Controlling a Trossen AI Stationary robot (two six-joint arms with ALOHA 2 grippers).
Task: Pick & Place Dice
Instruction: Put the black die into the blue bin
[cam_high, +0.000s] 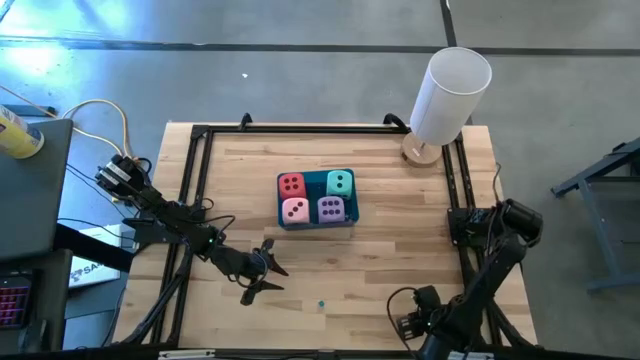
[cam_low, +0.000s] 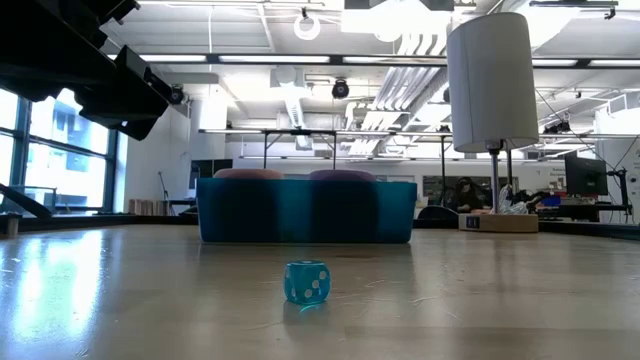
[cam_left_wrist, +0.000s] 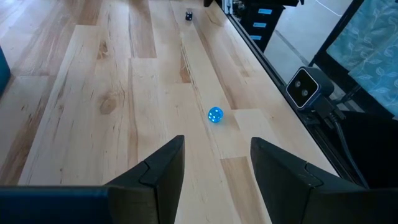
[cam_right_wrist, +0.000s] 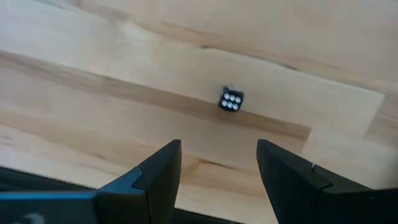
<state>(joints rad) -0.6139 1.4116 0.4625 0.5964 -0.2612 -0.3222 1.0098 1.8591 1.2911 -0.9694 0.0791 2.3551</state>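
Observation:
A blue tray (cam_high: 316, 227) sits at the table's middle with the dice in it: red (cam_high: 291, 184), teal (cam_high: 340, 183), pink (cam_high: 295, 210) and purple (cam_high: 331, 209). The low view shows the tray's wall (cam_low: 305, 210) with two dice tops above it. My left gripper (cam_high: 272, 278) stands open near the table's near left, pointing toward a tiny blue bead cube (cam_left_wrist: 215, 114) some way ahead of its fingers. My right gripper (cam_right_wrist: 217, 152) is open at the near right, pointing down over a tiny black bead cube (cam_right_wrist: 231, 100) that lies beyond its fingertips. Neither gripper holds anything.
A white cylinder on a wooden foot (cam_high: 450, 85) stands at the far right corner. Black rails (cam_high: 195, 170) frame the table. The tiny blue bead (cam_high: 322, 303) lies near the front edge between the arms. A small camera (cam_left_wrist: 305, 87) sits on the front rail.

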